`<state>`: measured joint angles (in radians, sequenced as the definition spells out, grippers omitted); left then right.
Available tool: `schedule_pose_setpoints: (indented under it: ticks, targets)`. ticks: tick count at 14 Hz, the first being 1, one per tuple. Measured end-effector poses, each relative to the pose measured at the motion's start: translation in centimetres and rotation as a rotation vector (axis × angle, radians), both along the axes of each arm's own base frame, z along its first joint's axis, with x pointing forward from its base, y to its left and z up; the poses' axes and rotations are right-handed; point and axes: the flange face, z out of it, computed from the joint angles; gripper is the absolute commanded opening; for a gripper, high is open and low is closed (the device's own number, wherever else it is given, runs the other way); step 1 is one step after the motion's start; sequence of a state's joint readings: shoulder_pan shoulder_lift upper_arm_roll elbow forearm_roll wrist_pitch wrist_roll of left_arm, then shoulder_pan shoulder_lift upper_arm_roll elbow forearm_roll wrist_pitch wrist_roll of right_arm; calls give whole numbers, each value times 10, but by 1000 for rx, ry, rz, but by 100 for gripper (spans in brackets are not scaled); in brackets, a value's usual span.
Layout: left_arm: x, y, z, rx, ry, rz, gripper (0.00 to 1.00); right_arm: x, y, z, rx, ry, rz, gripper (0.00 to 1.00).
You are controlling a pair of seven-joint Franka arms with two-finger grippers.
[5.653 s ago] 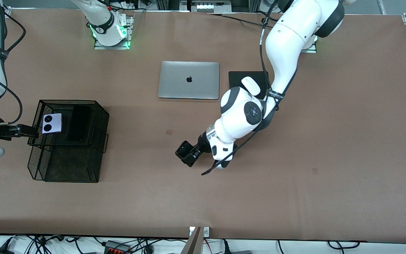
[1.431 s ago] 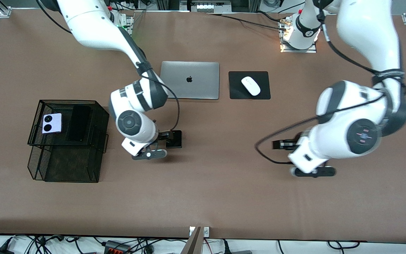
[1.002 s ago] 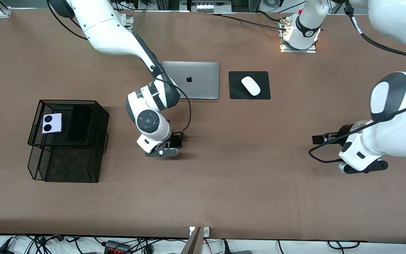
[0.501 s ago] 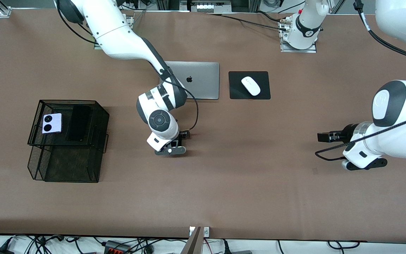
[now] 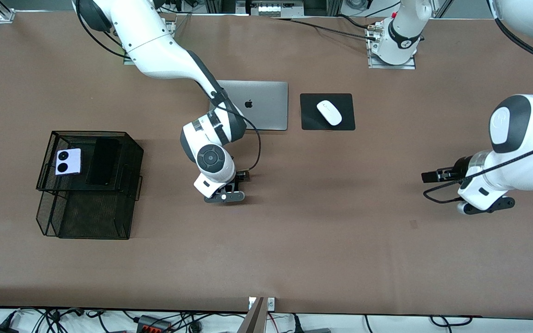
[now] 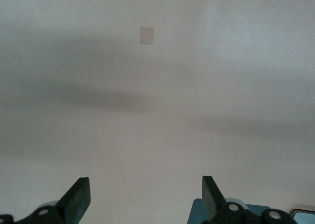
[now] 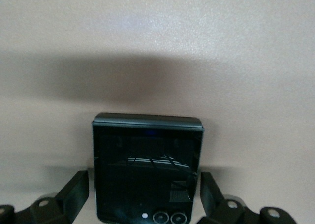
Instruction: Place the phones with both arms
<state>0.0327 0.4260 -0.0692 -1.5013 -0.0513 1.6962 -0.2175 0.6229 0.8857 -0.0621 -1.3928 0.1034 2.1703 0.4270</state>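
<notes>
The brown table (image 5: 322, 259) fills the front view. My right arm (image 5: 164, 41) comes down from eleven o'clock toward the middle. My left arm (image 5: 521, 138) waits at three o'clock.

The black mesh rack (image 5: 90, 217) stands at nine o'clock, at the right arm's end. The silver laptop (image 5: 266, 106) lies closed at twelve o'clock, its corner under my right forearm. Beside it, toward the left arm's end, the black mouse pad (image 5: 312, 118) carries the white mouse (image 5: 329, 112).

On the rack's top tier the long black phone (image 5: 103, 161) lies beside the lilac-white phone (image 5: 68, 161).

My right gripper (image 5: 236, 182) is low at the table's centre. From the front my wrist hides almost all of what is under it. The right wrist view shows the squarish black phone (image 7: 146, 170) flat on the table between my spread fingers (image 7: 78, 187), with two small lenses at its near edge; I cannot tell if the pads touch it.

My left gripper (image 5: 430, 176) hangs spread and empty over bare table; its wrist view shows a small tan patch (image 6: 146, 35) on the table
</notes>
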Motion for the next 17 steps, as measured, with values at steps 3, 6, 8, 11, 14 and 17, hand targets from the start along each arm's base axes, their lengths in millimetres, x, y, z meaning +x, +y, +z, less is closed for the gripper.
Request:
schedule_pose_setpoints:
  ticks: [3, 6, 8, 11, 14, 17]
  targets:
    - [-13, 0, 4, 5, -33, 9, 100, -1, -1, -2, -3, 3, -1, 72]
    - [-36, 1, -2, 12, -82, 16, 100, 1, -1, 4, 1, -4, -2, 40]
    - [-48, 13, 9, 24, -95, 29, 100, 3, -4, 3, -2, -7, -6, 37]
    - [-63, 44, 29, 64, -122, 41, 100, 16, -14, 13, -5, -36, -24, 37]
    - [-67, 44, 29, 66, -135, 39, 100, 50, -53, 45, -30, -111, -74, 36]
    - [-67, 35, 25, 64, -137, 24, 100, 79, -101, 85, -64, -178, -125, 36]
